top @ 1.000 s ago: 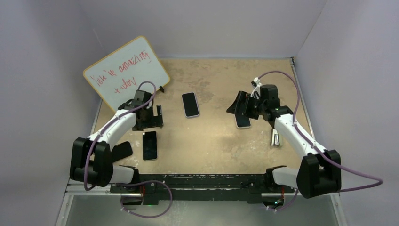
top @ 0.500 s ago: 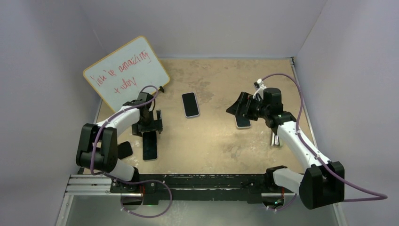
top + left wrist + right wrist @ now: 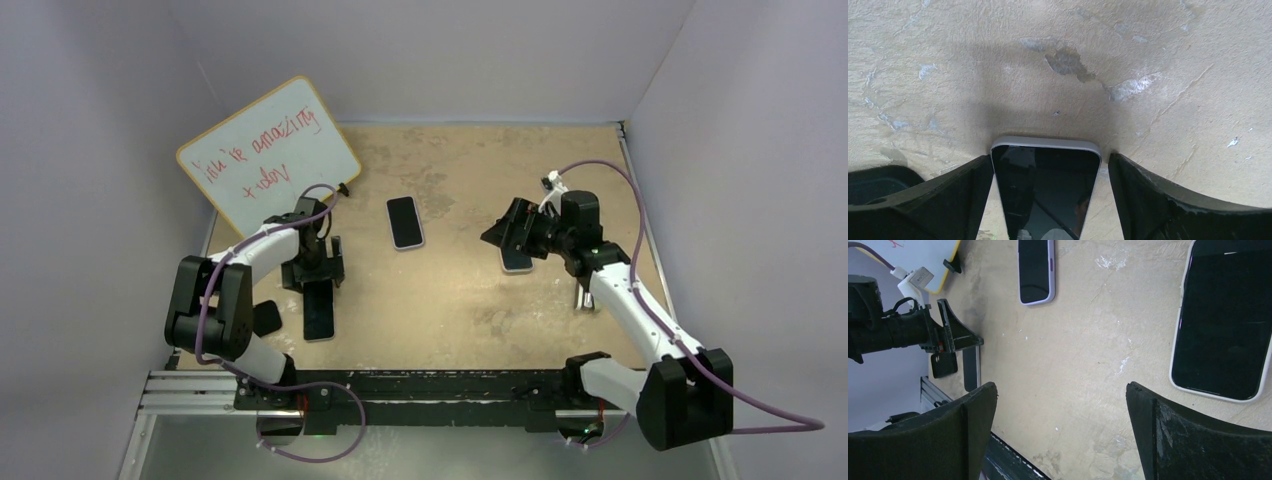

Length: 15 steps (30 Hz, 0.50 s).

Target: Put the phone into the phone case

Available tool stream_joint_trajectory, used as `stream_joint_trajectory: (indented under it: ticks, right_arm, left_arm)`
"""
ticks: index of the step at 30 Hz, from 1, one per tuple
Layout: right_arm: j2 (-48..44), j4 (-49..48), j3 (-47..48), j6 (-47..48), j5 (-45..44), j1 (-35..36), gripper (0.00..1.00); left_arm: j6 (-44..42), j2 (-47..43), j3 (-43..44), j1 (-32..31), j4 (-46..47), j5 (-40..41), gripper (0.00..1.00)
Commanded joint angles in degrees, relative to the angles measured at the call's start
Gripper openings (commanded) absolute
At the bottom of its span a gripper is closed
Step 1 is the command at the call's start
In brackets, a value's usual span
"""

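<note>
- Left tool (image 3: 1049, 167) is now straddling the top of the black silver-edged phone (image 3: 1045, 192) on the desk (image 3: 998, 65), fingers spread.
- Right tool (image 3: 1060, 390) is hovering wide apart beside the white-rimmed black phone (image 3: 1223, 325).

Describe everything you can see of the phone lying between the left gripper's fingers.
The phone is a slim slab with rounded corners, a silver-grey frame and a glossy black screen, unlit and showing faint reflections. It lies flat, face up, on the worn tan table, at the front left. The open left gripper straddles its far end. One finger looks close against its edge, while the other shows a small gap.
</note>
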<state>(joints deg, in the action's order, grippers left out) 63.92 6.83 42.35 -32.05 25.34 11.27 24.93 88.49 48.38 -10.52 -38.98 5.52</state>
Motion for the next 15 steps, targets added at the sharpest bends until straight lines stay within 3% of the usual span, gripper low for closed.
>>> stream_joint_trajectory:
  ticks: [1,9,15]
  right_arm:
    - [-2.4,-0.7,-0.4,-0.4,1.4,0.2,0.99]
    - [-4.7,-4.9,-4.7,-4.3,6.0,0.6,0.98]
    - [-8.7,-10.7,-11.4,-9.7,3.9,5.0,0.98]
  left_arm:
    - [0.4,-0.2,0.5,0.3,0.1,-0.3,0.84]
    - [-0.6,-1.1,-0.6,0.2,2.5,-9.8,0.55]
    - [2.5,-4.1,-3.3,0.2,7.6,-18.7,0.49]
